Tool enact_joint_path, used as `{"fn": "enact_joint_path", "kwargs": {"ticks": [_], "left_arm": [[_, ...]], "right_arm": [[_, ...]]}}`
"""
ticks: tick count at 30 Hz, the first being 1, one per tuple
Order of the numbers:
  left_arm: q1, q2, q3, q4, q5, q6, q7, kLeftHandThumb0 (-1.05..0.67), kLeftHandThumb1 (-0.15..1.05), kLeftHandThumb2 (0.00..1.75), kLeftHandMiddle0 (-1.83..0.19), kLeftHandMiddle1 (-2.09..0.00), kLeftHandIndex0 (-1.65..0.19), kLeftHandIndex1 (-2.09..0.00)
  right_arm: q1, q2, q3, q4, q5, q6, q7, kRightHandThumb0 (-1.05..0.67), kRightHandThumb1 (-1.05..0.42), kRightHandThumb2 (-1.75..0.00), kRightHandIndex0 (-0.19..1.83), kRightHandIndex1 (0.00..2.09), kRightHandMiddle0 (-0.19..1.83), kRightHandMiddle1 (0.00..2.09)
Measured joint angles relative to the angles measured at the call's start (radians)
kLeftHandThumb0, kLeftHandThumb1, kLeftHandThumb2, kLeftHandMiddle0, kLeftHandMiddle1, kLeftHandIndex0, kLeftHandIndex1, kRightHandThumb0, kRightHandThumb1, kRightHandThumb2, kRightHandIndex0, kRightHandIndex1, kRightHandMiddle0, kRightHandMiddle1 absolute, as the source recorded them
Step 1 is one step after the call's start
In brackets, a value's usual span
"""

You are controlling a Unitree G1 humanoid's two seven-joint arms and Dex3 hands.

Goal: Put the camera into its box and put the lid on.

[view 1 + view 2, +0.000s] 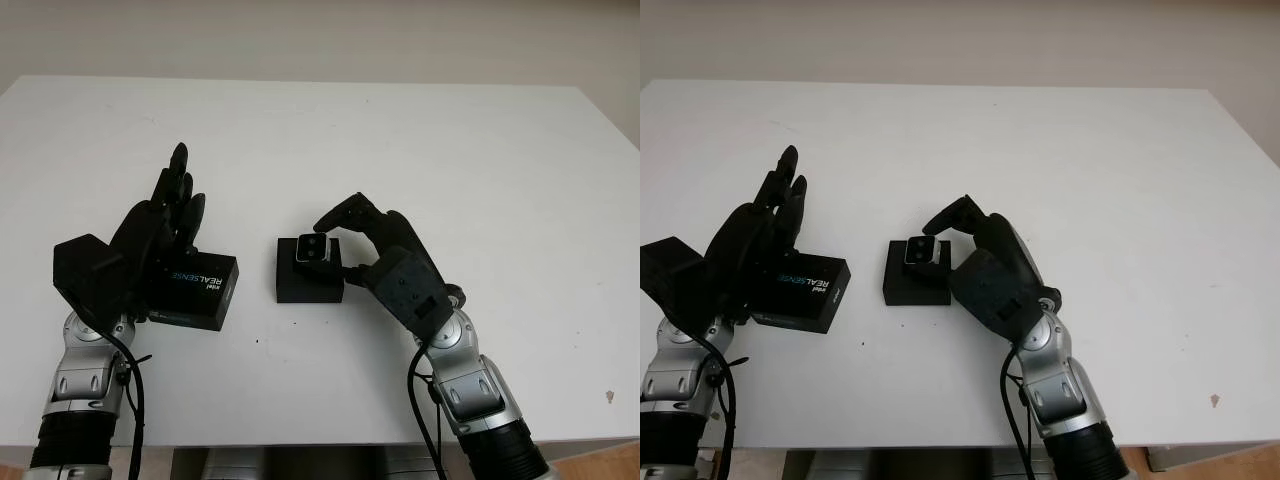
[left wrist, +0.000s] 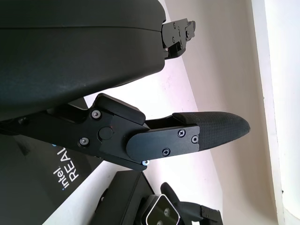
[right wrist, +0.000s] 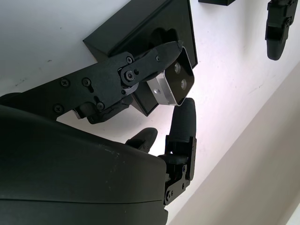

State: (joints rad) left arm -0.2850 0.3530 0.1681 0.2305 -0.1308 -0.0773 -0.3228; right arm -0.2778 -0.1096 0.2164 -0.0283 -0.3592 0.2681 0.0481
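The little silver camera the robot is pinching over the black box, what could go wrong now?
1. The right hand holds the camera by just its fingertips over the box; it might slip or drop in crooked.
2. The camera looks tilted, so it may not sit flat, and the lid might then not close.
3. The open left hand is above the lid, without a grip; it could nudge the lid away.
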Motion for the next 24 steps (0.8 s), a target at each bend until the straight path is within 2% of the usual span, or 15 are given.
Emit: {"fn": "enact_joint_path", "kwargs": {"ticks": [24], "left_arm": [[0.000, 0.000, 0.008, -0.002, 0.018, 0.009, 0.020, -0.83, 1.05, 0.57, 0.19, 0.00, 0.19, 0.00]], "right_arm": [[-0.038, -0.028, 0.011, -0.023, 0.025, 0.117, 0.142, -0.38, -0.99, -0.05, 0.25, 0.43, 0.33, 1.61]]}}
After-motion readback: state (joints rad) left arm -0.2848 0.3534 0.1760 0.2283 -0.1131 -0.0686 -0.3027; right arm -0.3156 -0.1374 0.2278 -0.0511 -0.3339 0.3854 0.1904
